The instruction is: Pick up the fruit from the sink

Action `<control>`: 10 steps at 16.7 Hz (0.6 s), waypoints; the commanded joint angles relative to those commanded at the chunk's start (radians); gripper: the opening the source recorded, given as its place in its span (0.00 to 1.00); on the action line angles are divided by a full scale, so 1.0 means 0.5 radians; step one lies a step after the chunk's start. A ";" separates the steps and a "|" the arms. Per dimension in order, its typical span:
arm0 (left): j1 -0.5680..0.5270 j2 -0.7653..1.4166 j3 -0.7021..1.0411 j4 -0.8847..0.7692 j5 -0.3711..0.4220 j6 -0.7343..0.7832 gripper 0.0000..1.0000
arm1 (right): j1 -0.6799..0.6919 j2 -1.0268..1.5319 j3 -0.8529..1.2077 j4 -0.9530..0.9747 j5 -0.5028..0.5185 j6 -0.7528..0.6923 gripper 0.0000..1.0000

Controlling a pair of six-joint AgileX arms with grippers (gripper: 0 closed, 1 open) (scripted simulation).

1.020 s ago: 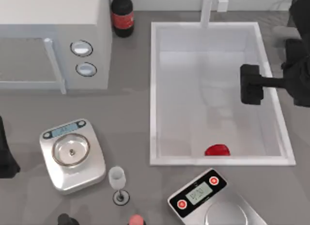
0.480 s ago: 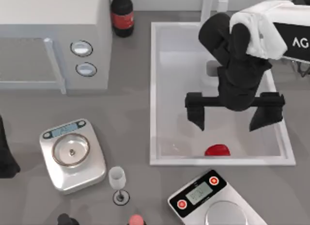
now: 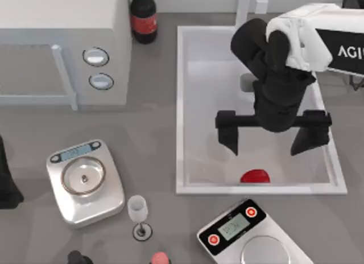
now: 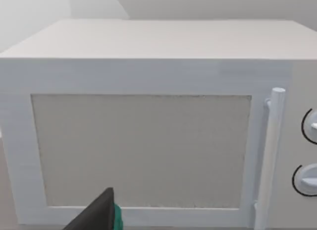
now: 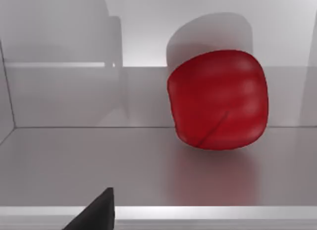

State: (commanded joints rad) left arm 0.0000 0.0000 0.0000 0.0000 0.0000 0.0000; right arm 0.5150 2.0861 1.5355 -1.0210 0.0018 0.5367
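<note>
Since half a second before, the right arm had shifted only slightly over the sink (image 3: pixel 180 110), its gripper edging a touch toward the top view's left, whereas a full second before it had reached in sideways from the right edge of the view. Nearest the front of the table sat two scales (image 3: pixel 85 181), a wine glass (image 3: pixel 138 214) and a pink bottle cap (image 3: pixel 160 257), all clear of the work. Just beyond them, inside the basin and close against its front wall, lay the fruit (image 3: pixel 255 176), small, red and glossy; the right wrist view showed it (image 5: pixel 218 98) resting on the basin floor with the wall right behind it. The right gripper (image 3: pixel 273 134) hung above the basin floor a little farther back than the fruit, its two fingers spread wide apart, wider than the fruit, holding and touching nothing. The likely trouble was the wall: a straight descent could land behind the fruit, and with the fruit so near the front wall a finger could strike the rim or nudge the rounded fruit so that it rolled off along the floor. Farther back stood the faucet post (image 3: pixel 243 11), a dark bottle (image 3: pixel 143 16) and the microwave (image 3: pixel 62 48), which the parked left arm's wrist camera faced.
</note>
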 joint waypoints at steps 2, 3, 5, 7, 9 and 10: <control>0.000 0.000 0.000 0.000 0.000 0.000 1.00 | 0.002 0.075 -0.044 0.111 0.001 0.002 1.00; 0.000 0.000 0.000 0.000 0.000 0.000 1.00 | 0.003 0.127 -0.074 0.193 0.001 0.003 1.00; 0.000 0.000 0.000 0.000 0.000 0.000 1.00 | 0.006 0.248 -0.144 0.396 0.003 0.006 1.00; 0.000 0.000 0.000 0.000 0.000 0.000 1.00 | 0.009 0.374 -0.221 0.619 0.004 0.008 1.00; 0.000 0.000 0.000 0.000 0.000 0.000 1.00 | 0.011 0.488 -0.292 0.809 0.005 0.010 1.00; 0.000 0.000 0.000 0.000 0.000 0.000 1.00 | 0.011 0.534 -0.321 0.876 0.006 0.011 1.00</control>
State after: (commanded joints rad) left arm 0.0000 0.0000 0.0000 0.0000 0.0000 0.0000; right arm 0.5207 2.3532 1.3751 -0.5831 0.0047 0.5423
